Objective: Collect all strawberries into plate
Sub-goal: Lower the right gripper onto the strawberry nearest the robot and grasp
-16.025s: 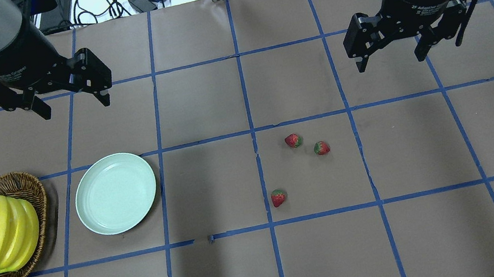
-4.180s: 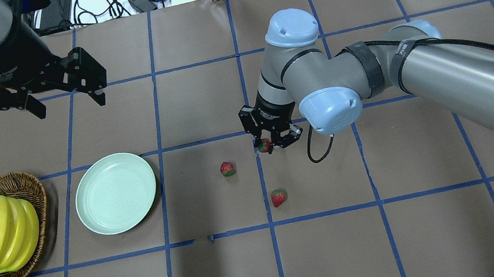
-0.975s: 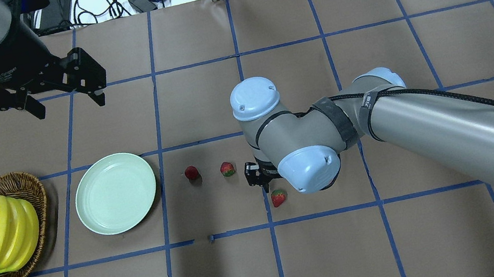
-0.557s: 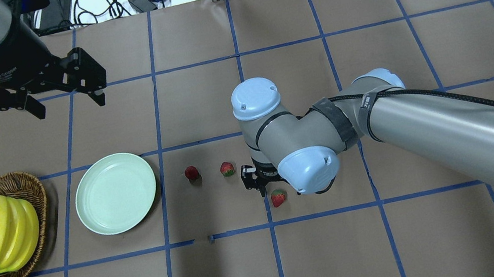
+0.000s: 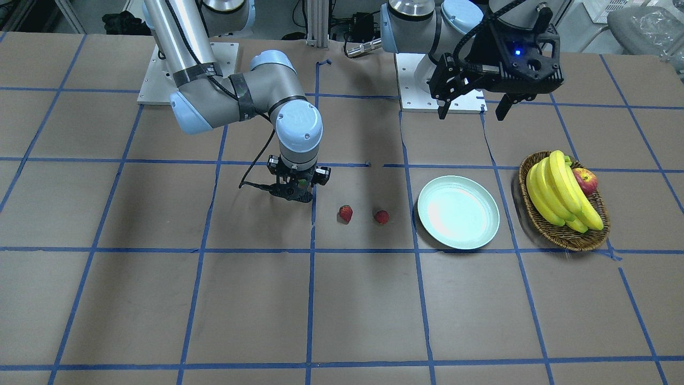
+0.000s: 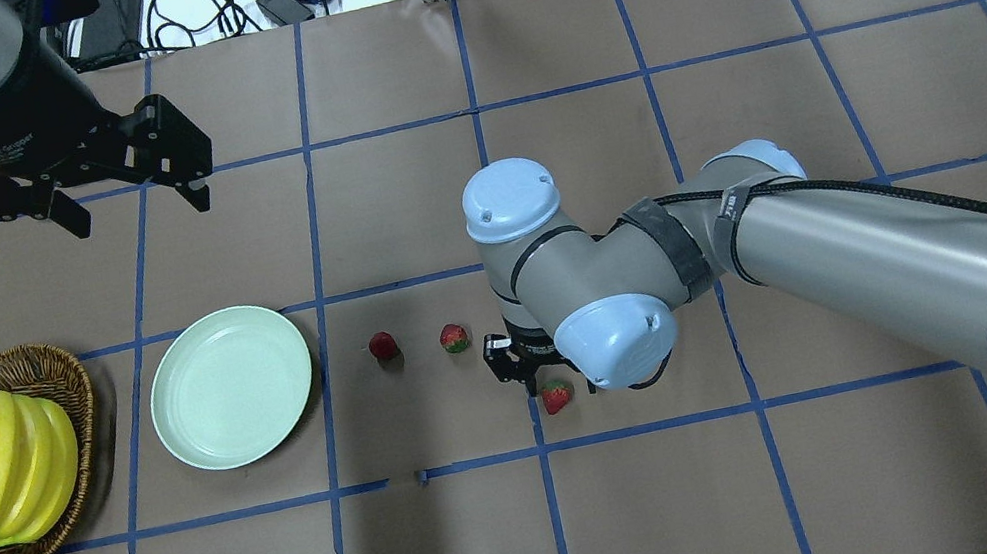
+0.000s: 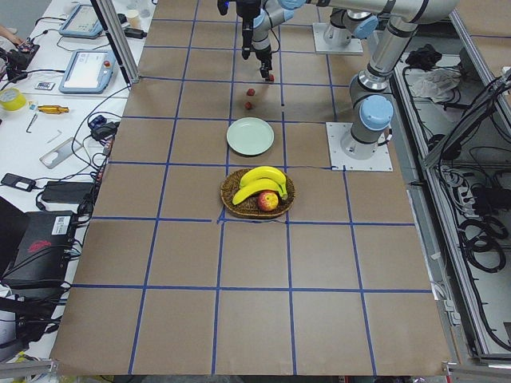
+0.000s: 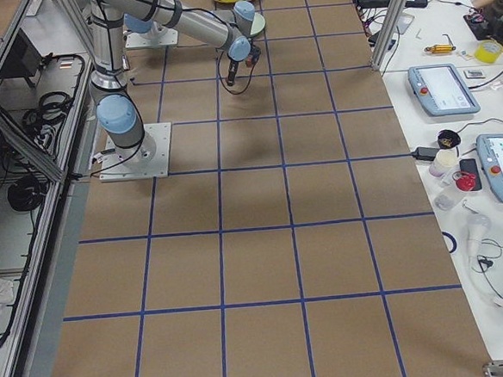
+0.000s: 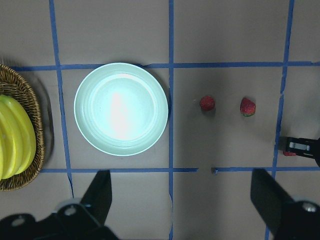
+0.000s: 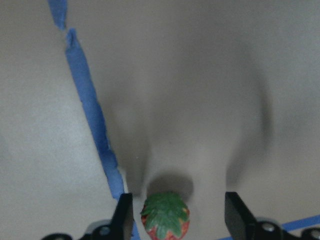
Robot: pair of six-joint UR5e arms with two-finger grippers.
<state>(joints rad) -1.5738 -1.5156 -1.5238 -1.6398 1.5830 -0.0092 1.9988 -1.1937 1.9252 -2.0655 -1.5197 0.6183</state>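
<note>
On the gridded table, the right gripper hangs open astride one strawberry, gripping nothing; two more strawberries lie between it and the empty plate. The berry sits nearer one finger, so closing could roll it away. The left gripper hovers open and empty.

Overhead, front views opposed (both show plate).

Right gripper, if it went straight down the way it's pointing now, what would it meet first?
Likely the strawberry, which sits between the right gripper's open fingers, nearer one finger; how far above is unclear.
</note>
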